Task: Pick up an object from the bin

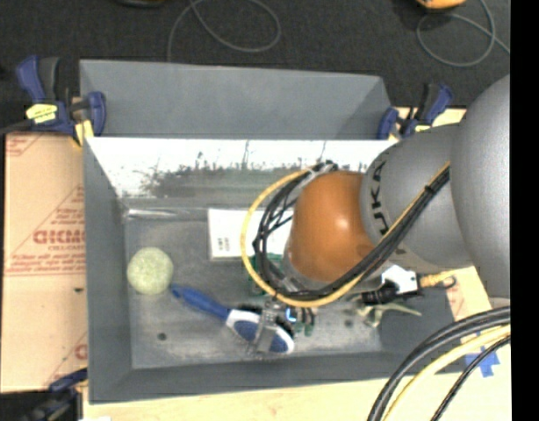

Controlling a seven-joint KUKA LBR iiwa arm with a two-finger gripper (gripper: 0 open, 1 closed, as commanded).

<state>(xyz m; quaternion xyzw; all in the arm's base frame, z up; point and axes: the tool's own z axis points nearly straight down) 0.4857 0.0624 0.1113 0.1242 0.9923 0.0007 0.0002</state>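
Blue-handled, white-headed plastic brush [208,307]: head beneath gripper [269,333], long axis slanting away up-left toward pale green round ball [150,270]. Gripper's opening: cannot tell.

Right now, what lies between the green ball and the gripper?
In the camera view, a blue handle lies between the ball and the gripper.
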